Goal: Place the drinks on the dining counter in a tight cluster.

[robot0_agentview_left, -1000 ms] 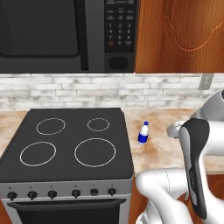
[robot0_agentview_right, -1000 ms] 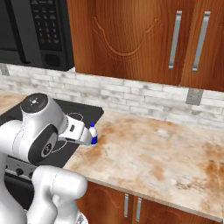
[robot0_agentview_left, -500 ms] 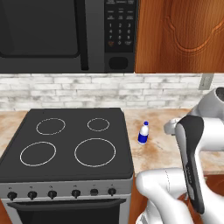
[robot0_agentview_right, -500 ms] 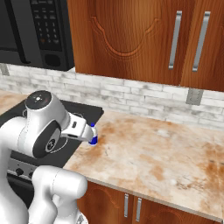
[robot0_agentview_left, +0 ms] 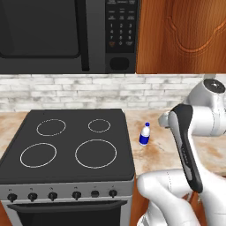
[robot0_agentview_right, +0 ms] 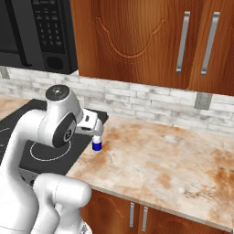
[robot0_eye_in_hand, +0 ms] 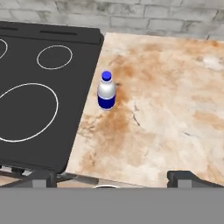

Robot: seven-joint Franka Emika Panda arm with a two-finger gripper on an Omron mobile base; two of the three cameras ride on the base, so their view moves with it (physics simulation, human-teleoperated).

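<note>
The bottle (robot0_agentview_left: 145, 134) (robot0_agentview_right: 96, 144) (robot0_eye_in_hand: 106, 90) stands upright on the worktop (robot0_eye_in_hand: 170, 113), just beside the right edge of the stove (robot0_agentview_left: 66, 145), well apart from the brick wall (robot0_agentview_left: 66, 92). In the hand view it is at 12 o'clock from the gripper (robot0_eye_in_hand: 111, 181), a little to the left, and not touching it. The fingertips (robot0_eye_in_hand: 183, 178) are spread wide and hold nothing. The gripper hangs above the worktop's front edge.
</note>
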